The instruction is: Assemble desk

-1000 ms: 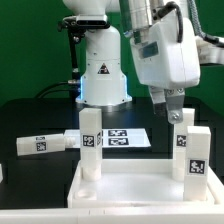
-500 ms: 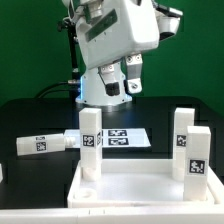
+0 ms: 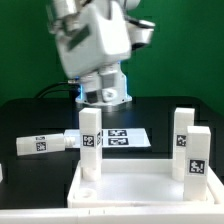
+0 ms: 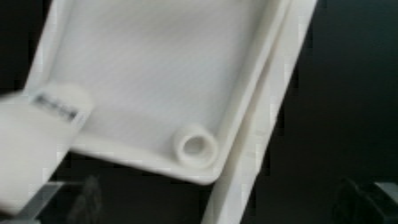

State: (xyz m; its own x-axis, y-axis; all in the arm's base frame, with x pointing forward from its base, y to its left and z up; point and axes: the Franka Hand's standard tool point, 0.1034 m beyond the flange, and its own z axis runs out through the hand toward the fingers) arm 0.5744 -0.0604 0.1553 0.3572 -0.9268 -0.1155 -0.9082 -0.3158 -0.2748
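The white rimmed tabletop (image 3: 140, 188) lies at the front of the exterior view. One tagged leg (image 3: 90, 145) stands upright at its left corner. Two tagged legs (image 3: 183, 128) (image 3: 196, 157) stand at its right side. Another leg (image 3: 42, 144) lies flat on the black table to the left. The arm's wrist (image 3: 95, 40) is high up near the exterior view's middle, far above all parts. In the blurred wrist view I see the tabletop (image 4: 151, 70), a round corner socket (image 4: 196, 148) and an upright leg (image 4: 39, 125). My gripper (image 4: 222, 205) is open and empty, its dark fingers barely showing.
The marker board (image 3: 128, 138) lies flat behind the tabletop. The robot's white base (image 3: 105, 88) stands at the back. The black table's left edge is near the lying leg.
The arm has swung from above the right legs leftward to near the exterior view's middle. The tabletop and all legs have not moved.
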